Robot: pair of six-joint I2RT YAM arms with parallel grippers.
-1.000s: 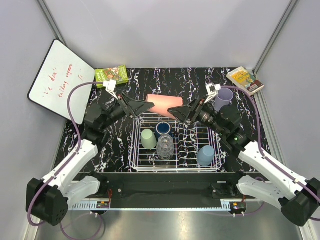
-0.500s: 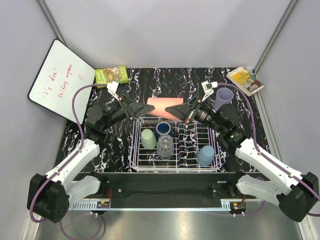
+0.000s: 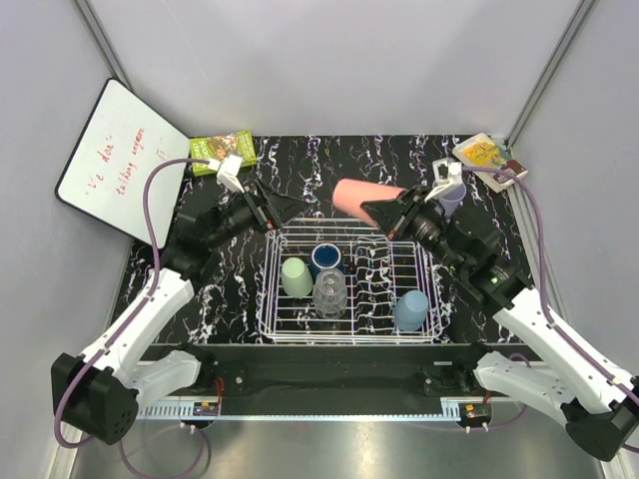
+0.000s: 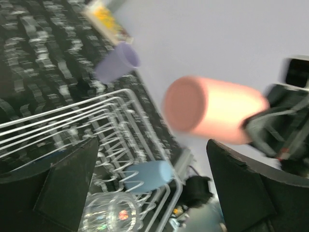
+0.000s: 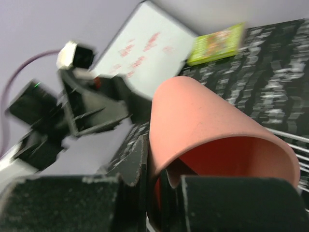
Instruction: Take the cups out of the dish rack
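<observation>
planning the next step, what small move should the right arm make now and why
The right gripper is shut on the salmon-pink cup, in the air at the far edge of the dish rack; the left gripper is open, off it. Probably carry it right and set it down by the lavender cup.

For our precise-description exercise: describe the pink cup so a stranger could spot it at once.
Find the white wire dish rack mid-table. By its far edge, the right gripper pinches the rim of a cup lying sideways. It is salmon-pink, the only cup held aloft.
</observation>
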